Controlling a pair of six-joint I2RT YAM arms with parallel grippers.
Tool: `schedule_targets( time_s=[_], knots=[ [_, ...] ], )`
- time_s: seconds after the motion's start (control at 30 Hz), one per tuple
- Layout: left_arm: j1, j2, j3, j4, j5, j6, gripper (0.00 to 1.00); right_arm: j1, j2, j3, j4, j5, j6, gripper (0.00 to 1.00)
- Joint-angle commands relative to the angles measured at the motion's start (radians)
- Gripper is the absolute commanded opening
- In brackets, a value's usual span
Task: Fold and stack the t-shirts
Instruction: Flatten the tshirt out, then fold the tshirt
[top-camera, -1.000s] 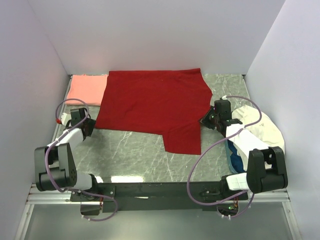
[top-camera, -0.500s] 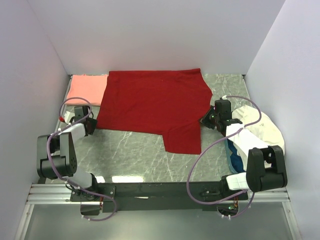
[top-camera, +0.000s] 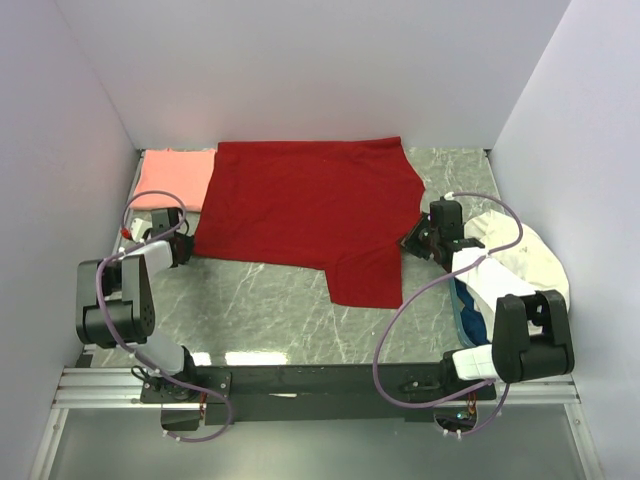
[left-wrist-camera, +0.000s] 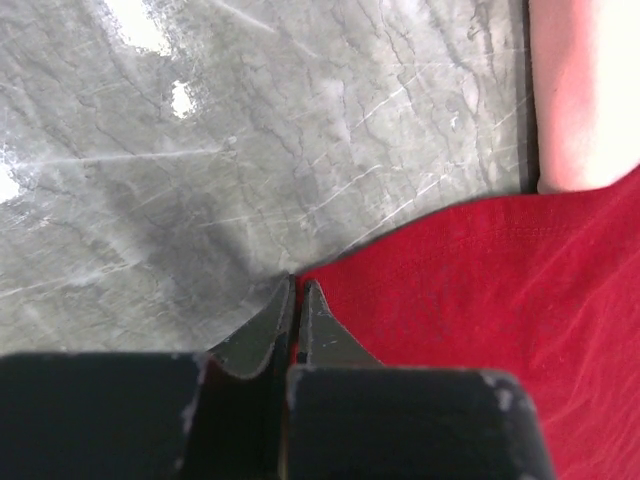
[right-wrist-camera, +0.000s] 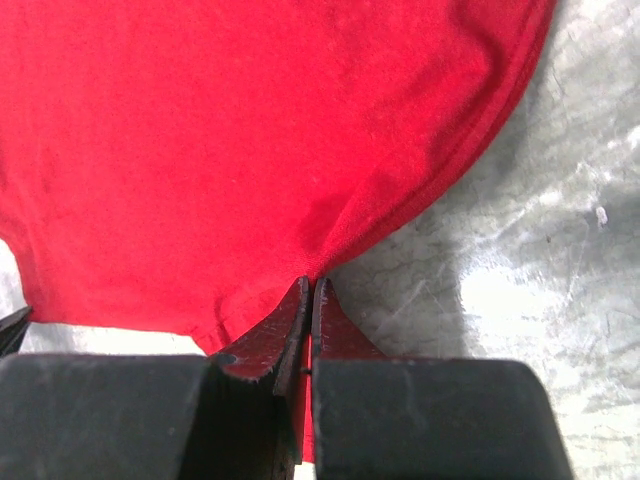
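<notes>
The deep red t-shirt (top-camera: 310, 210) lies spread flat across the back middle of the marble table (top-camera: 270, 305), one sleeve pointing toward the near edge. The salmon-pink t-shirt (top-camera: 172, 180) lies folded at the back left, partly under the red one. My left gripper (top-camera: 183, 247) is shut at the red shirt's near-left corner; the left wrist view shows its tips (left-wrist-camera: 297, 285) closed on the hem of the red cloth (left-wrist-camera: 480, 290), with the pink shirt (left-wrist-camera: 585, 90) beyond. My right gripper (top-camera: 412, 240) is shut on the red shirt's right edge (right-wrist-camera: 250, 130), with cloth between the fingers.
A heap of cream and blue cloth (top-camera: 520, 262) lies at the right, under the right arm. White walls close in the table on the left, back and right. Bare marble shows in front of the red shirt.
My left gripper has crept right to the red shirt's near-left corner and its arm has swung in behind it. The right arm and both shirts have hardly moved.
</notes>
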Motion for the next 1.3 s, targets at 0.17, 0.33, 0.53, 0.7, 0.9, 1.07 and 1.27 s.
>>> schedule_targets(
  time_s=[0.17, 0.33, 0.53, 0.7, 0.9, 1.07, 1.27],
  knots=[
    [-0.005, -0.190, -0.059, -0.061, -0.032, 0.009, 0.00, -0.018, -0.099, -0.057, -0.058, 0.035, -0.032, 0.00],
    [-0.005, -0.366, -0.123, -0.139, -0.077, 0.017, 0.00, -0.021, -0.169, -0.118, -0.113, 0.054, -0.031, 0.00],
    [-0.002, -0.579, -0.177, -0.243, -0.121, 0.035, 0.01, -0.023, -0.318, -0.176, -0.192, 0.055, -0.021, 0.00],
    [-0.004, -0.763, -0.214, -0.332, -0.147, 0.053, 0.00, -0.024, -0.448, -0.224, -0.257, 0.048, -0.011, 0.00],
    [-0.002, -0.902, -0.239, -0.423, -0.153, 0.073, 0.00, -0.024, -0.609, -0.273, -0.343, 0.028, 0.002, 0.00],
    [-0.001, -0.962, -0.243, -0.466, -0.144, 0.076, 0.00, -0.023, -0.714, -0.281, -0.413, 0.022, 0.000, 0.00],
    [-0.002, -0.928, -0.234, -0.397, -0.086, 0.090, 0.01, -0.024, -0.711, -0.256, -0.397, 0.003, 0.011, 0.00]
  ],
)
